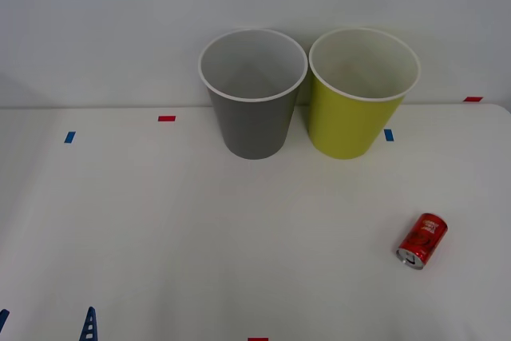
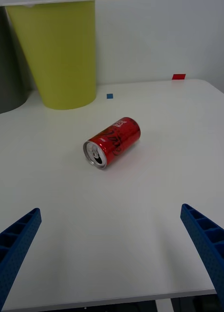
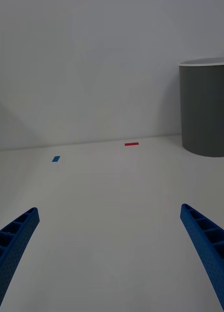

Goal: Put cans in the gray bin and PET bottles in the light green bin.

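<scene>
A white table (image 1: 160, 221) carries the gray bin (image 1: 254, 121) and the light green bin (image 1: 351, 121) upright, just beside each other at the back, a red soda can (image 1: 422, 239) on its side, and small red and blue tape marks (image 1: 166, 118).

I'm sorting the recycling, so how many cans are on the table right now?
1. The red can lies on its side on the table, at the robot's right, nearer than the light green bin. The bins' bottoms are hidden, so more could be inside.
</scene>
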Robot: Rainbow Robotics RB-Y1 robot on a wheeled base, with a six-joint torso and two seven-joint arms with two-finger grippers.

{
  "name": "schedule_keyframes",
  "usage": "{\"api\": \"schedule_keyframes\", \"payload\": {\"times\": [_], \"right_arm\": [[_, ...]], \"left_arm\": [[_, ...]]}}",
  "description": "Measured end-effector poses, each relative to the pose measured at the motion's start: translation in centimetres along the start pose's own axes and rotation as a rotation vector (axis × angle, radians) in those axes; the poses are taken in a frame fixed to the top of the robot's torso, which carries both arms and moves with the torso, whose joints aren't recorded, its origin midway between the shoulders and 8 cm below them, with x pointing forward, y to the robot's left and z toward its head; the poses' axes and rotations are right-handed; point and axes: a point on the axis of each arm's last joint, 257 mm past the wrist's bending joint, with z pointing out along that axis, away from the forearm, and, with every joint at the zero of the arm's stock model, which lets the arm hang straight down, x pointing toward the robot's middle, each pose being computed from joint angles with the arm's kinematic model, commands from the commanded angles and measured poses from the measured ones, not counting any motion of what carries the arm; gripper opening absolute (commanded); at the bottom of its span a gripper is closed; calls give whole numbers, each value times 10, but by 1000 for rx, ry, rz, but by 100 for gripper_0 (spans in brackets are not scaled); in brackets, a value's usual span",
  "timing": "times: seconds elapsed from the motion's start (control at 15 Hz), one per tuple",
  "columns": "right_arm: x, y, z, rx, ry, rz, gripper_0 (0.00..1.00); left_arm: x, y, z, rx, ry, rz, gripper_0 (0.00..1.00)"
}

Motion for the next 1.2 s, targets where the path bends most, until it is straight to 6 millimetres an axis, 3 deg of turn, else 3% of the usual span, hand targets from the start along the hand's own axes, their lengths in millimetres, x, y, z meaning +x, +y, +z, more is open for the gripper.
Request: {"api": "schedule_keyframes", "payload": {"times": [1.2], "right_arm": [[0,0,0,0,0,0,100]], "left_arm": [[0,0,0,0,0,0,100]]}}
